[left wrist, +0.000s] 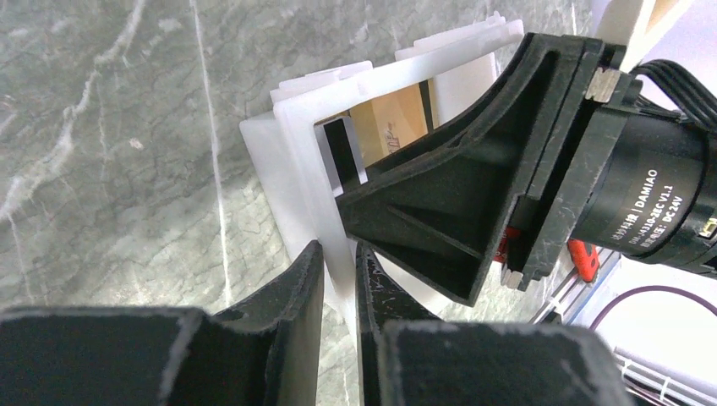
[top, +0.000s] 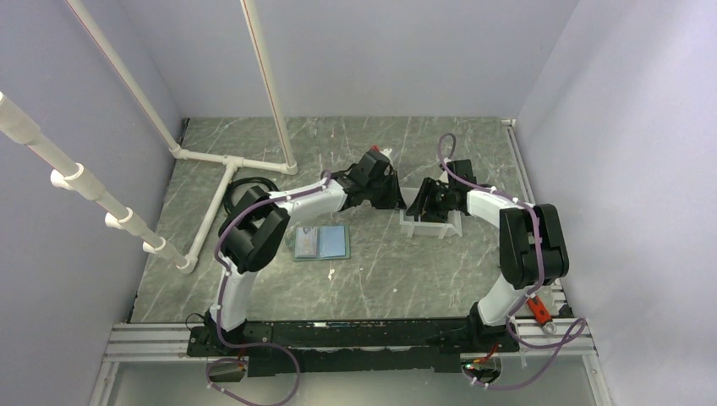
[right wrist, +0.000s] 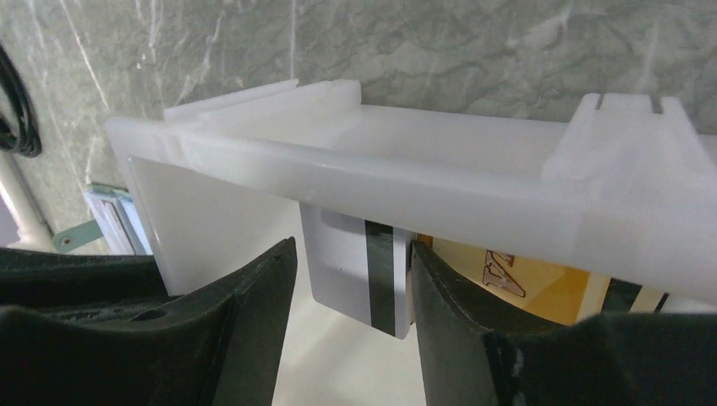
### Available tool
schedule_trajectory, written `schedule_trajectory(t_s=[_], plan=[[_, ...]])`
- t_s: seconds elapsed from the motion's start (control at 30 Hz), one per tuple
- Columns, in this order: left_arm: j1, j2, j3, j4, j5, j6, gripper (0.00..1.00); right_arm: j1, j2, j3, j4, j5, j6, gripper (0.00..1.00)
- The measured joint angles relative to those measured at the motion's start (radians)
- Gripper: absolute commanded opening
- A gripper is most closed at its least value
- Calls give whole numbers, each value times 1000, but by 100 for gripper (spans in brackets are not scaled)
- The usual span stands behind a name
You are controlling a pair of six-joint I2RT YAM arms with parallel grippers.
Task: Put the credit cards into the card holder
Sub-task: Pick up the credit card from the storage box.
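Observation:
The card holder [top: 322, 243] lies open on the table, light blue inside, left of a white open-fronted bin [top: 431, 227]; its edge shows in the right wrist view [right wrist: 114, 222]. A pale whitish card [right wrist: 359, 271] with a black stripe and an orange-yellow card [right wrist: 528, 283] stand inside the bin; both show in the left wrist view, whitish [left wrist: 342, 152] and orange-yellow [left wrist: 393, 127]. My left gripper [left wrist: 339, 249] is shut on the bin's side wall [left wrist: 292, 144]. My right gripper [right wrist: 353, 249] is open inside the bin, astride the whitish card; its right finger [right wrist: 448, 296] touches the card's edge.
White pipe frames [top: 228, 161] and a black cable coil [top: 254, 186] stand at the back left. The two grippers, left [top: 396, 201] and right [top: 425, 205], are close together at the bin. The right gripper's body [left wrist: 473, 186] looms over the bin.

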State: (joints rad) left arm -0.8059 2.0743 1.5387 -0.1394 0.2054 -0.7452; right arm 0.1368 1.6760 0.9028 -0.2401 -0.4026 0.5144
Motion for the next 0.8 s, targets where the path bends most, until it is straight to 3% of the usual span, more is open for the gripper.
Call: schedule_trajectory(t_s=[0.57,0.8], plan=[[37,4,16,-7,-18,58,5,-28,-32,-69,200,-230,52,34],[33,5,15,0,4,57,5,-25,-45,-93,272,-303,91,36]])
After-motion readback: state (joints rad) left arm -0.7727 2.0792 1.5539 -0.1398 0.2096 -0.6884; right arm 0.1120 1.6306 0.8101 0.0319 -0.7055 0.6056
